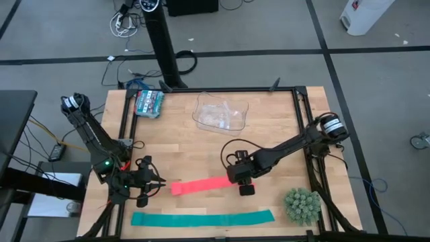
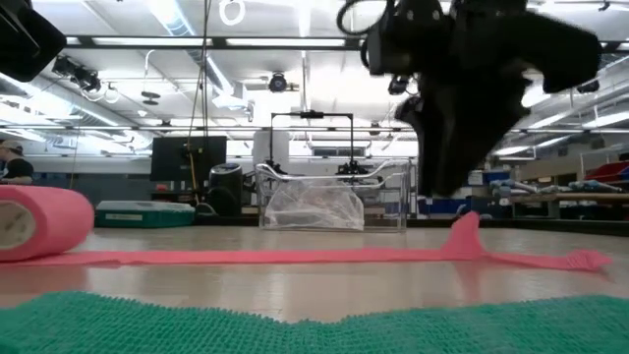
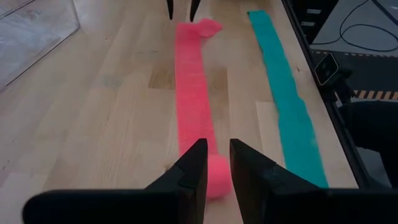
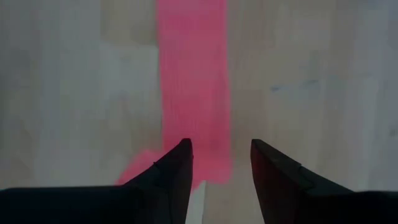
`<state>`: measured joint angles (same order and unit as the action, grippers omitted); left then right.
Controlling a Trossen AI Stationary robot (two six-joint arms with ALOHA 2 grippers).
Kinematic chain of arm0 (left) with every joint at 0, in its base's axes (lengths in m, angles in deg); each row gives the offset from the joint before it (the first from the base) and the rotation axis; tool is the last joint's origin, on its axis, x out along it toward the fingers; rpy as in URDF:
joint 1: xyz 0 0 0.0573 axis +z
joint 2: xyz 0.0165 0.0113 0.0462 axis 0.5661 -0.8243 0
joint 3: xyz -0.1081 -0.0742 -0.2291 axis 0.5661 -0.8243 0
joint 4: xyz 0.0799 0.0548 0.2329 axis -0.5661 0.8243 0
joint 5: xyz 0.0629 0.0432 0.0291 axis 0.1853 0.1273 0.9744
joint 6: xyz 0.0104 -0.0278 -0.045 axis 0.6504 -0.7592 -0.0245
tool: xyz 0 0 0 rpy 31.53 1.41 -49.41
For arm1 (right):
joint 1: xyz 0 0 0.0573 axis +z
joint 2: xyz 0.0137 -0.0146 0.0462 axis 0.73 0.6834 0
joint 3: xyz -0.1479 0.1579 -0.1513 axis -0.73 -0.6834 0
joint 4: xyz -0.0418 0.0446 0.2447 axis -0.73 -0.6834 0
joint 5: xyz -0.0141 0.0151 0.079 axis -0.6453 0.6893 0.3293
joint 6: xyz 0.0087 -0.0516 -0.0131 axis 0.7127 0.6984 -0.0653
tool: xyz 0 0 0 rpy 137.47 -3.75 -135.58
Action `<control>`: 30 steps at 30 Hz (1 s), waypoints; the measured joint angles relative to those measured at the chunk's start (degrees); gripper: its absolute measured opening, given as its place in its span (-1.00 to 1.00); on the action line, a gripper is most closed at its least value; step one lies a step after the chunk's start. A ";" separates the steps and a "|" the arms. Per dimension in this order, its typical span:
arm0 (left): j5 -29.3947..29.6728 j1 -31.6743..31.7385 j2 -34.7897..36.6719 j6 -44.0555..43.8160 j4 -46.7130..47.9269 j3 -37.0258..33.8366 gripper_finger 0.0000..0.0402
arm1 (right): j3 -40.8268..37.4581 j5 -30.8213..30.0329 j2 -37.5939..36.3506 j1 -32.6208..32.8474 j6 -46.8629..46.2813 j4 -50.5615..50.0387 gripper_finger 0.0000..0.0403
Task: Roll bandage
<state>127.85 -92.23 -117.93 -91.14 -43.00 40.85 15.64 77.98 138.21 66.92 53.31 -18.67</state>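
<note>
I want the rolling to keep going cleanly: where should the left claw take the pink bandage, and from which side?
Probably at the small rolled end of the bandage, from above, straddling the roll across its width with one finger on each flat end. Most of the rest lies flat on the table, offering little to pinch. The left claw is well above the table, short of the roll; the right claw is at the loose end.
</note>
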 joint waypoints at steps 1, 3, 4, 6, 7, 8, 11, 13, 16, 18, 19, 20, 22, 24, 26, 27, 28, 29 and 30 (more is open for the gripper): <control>-0.02 0.00 0.00 0.00 0.02 0.00 -0.63 | 0.01 -0.33 -0.56 0.00 -0.01 0.88 -0.25; 0.00 0.00 0.00 0.00 0.07 0.00 -0.63 | 0.09 -0.94 -1.25 -0.06 0.00 3.59 -0.25; 0.00 0.00 0.00 0.00 0.12 0.00 -0.63 | 0.09 -1.15 -1.42 -0.16 0.15 5.19 -0.25; 0.00 0.00 0.00 0.00 0.39 0.00 -0.63 | 0.09 -1.19 -1.49 -0.26 0.83 9.15 -0.25; 0.00 0.00 0.00 0.00 0.61 0.00 -0.63 | 0.09 -1.20 -1.44 -0.26 1.40 11.51 -0.25; 0.00 0.00 0.00 0.00 0.85 0.00 -0.63 | 0.09 -1.25 -1.27 -0.28 1.99 13.97 -0.25; -0.32 0.00 0.00 -0.04 2.33 0.00 -0.63 | 0.15 -1.27 -0.59 -0.33 4.04 21.99 -0.25; -1.70 0.01 0.00 -0.38 3.67 0.00 -0.63 | 0.20 -1.25 -0.09 -0.35 5.54 26.88 -0.25; -3.29 -0.01 -0.02 -3.31 6.95 0.00 -0.63 | 0.37 -1.18 0.87 -0.52 6.95 33.41 -0.25; -4.85 0.04 -0.03 -5.99 9.03 0.00 -0.63 | 0.22 -1.30 1.47 -0.66 7.56 34.17 -0.25; -5.24 0.11 -0.08 -6.79 9.52 0.00 -0.63 | 0.69 -1.30 2.19 -0.79 7.61 35.02 -0.25; -5.60 0.11 -0.11 -7.69 9.92 0.00 -0.63 | 1.29 -1.29 2.85 -0.97 7.67 34.64 -0.25; -6.58 0.30 -0.19 -7.89 9.74 0.00 -0.63 | 2.80 -1.20 4.17 -1.17 7.73 34.04 -0.25; -7.05 0.33 -0.42 -7.81 8.87 0.00 -0.63 | 4.52 -0.92 5.68 -1.21 8.87 34.09 -0.25; -7.19 0.36 -0.52 -7.74 7.76 0.00 -0.63 | 6.02 -0.81 6.64 -1.22 10.26 34.09 -0.25; -7.22 0.37 -0.71 -7.73 7.03 0.00 -0.63 | 6.43 -0.61 7.02 -1.20 10.72 34.00 -0.25; -7.28 0.37 -0.93 -7.68 6.35 0.00 -0.63 | 7.30 -0.30 7.64 -1.18 10.98 34.80 -0.25; -7.31 0.37 -1.23 -7.69 5.83 0.00 -0.63 | 7.88 -0.02 7.86 -1.18 11.20 35.04 -0.25; -7.30 0.37 -1.35 -7.69 5.16 0.00 -0.63 | 8.04 -0.07 7.91 -1.20 11.56 33.77 -0.25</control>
<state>120.55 -91.86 -119.28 -98.84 -37.84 40.85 23.68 77.91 146.11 65.72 64.86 15.10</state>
